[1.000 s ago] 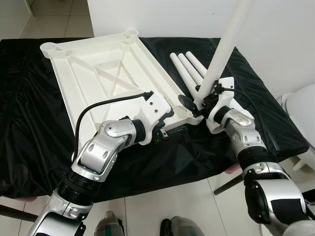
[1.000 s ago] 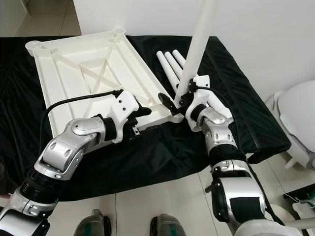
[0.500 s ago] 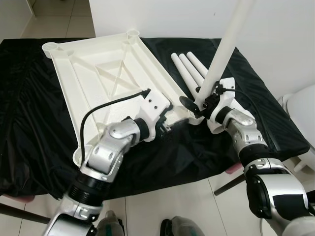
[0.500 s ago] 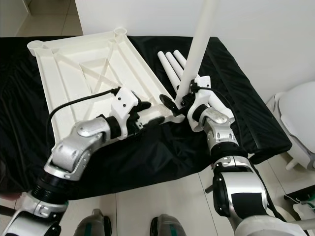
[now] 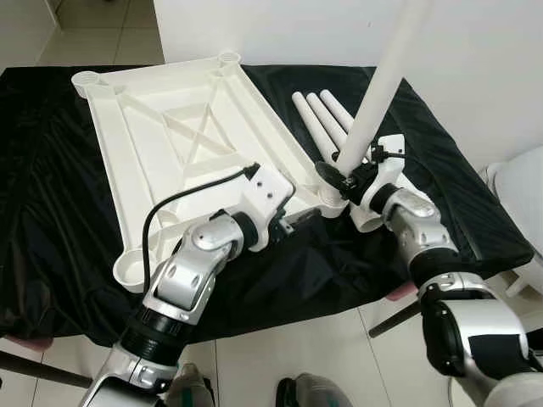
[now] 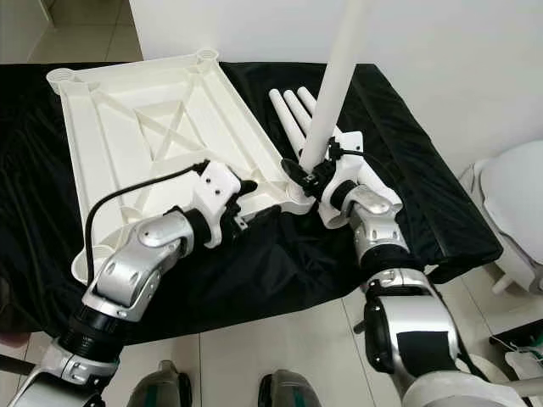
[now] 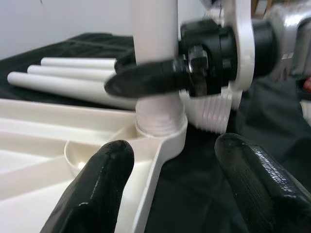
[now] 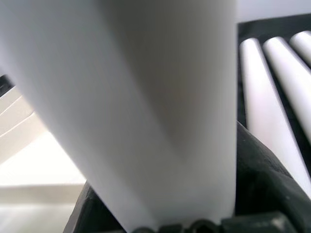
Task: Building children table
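A white plastic table top [image 5: 182, 140] lies upside down on a black cloth. My right gripper [image 5: 344, 174] is shut on a white leg [image 5: 382, 80] and holds it nearly upright. The leg's lower end sits in the corner socket [image 7: 160, 128] at the top's near right corner. My left gripper [image 7: 170, 184] is open at the near edge beside that corner. Its fingers [image 7: 92, 194] stand on either side of the rim without touching it. In the right wrist view the leg [image 8: 146, 97] is pressed against a black finger [image 8: 262, 174]. Three loose legs [image 5: 327, 119] lie side by side behind the right gripper.
The black cloth [image 5: 51, 186] covers a low table that ends just before my feet. A white wall stands behind it. A white rounded fixture [image 5: 517, 186] is at the far right on the tiled floor [image 5: 280, 356].
My left elbow has dropped and swung nearer, baring the top's near left corner, while its gripper stays by the near edge. The right gripper and leg have barely shifted.
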{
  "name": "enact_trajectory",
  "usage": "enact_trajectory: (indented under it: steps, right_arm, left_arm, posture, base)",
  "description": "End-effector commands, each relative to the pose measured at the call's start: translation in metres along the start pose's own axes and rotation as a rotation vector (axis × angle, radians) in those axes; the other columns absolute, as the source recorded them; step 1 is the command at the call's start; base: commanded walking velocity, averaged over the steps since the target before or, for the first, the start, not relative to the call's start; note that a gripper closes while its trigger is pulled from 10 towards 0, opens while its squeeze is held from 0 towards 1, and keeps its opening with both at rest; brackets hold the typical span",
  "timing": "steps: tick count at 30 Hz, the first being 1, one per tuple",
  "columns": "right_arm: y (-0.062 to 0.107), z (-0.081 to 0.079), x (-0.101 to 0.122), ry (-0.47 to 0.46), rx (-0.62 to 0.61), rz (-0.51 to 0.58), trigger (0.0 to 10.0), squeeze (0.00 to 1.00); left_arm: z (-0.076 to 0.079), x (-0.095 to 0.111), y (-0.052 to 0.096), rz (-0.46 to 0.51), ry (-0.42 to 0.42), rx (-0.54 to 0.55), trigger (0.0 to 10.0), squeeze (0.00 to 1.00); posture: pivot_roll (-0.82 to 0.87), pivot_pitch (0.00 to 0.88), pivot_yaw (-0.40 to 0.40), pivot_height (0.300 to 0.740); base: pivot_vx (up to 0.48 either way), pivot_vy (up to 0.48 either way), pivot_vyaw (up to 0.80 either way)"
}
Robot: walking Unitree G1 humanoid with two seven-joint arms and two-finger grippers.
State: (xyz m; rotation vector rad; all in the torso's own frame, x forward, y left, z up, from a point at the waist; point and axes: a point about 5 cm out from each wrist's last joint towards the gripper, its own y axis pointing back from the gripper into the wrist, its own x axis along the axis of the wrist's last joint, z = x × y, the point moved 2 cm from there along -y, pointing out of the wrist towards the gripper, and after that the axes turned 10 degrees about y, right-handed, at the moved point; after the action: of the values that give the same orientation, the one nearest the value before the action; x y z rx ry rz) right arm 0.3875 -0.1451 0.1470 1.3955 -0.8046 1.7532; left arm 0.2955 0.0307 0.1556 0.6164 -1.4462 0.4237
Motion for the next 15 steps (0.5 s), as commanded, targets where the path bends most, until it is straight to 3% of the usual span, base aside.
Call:
enact_trajectory:
  steps: [1,5,8,15]
  right_arm:
    - [-0.003,-0.004,-0.001,-0.021,-0.055,-0.006,0.0,0.00]
    - [-0.007,-0.009,0.000,-0.062,-0.164,0.003,0.0,0.00]
    - [-0.007,-0.009,0.000,-0.062,-0.164,0.003,0.0,0.00]
    - [-0.014,-0.020,-0.011,-0.202,-0.458,-0.065,0.0,0.00]
  left_arm:
    - [0.004,-0.006,0.001,-0.025,-0.026,-0.029,10.0,0.00]
    - [0.005,-0.005,0.004,-0.022,-0.023,-0.044,10.0,0.00]
    - [0.005,-0.005,0.004,-0.022,-0.023,-0.044,10.0,0.00]
    - [0.005,-0.005,0.013,-0.026,-0.039,-0.091,10.0,0.00]
  posture:
    - [-0.02,0.000,-0.045,0.740]
    - [-0.02,0.000,-0.043,0.740]
    - [-0.02,0.000,-0.043,0.740]
    - [-0.03,0.000,-0.035,0.740]
  base:
    - [0.000,0.000,0.00]
    - [0.000,0.000,0.00]
    - [0.000,0.000,0.00]
    - [0.000,0.000,0.00]
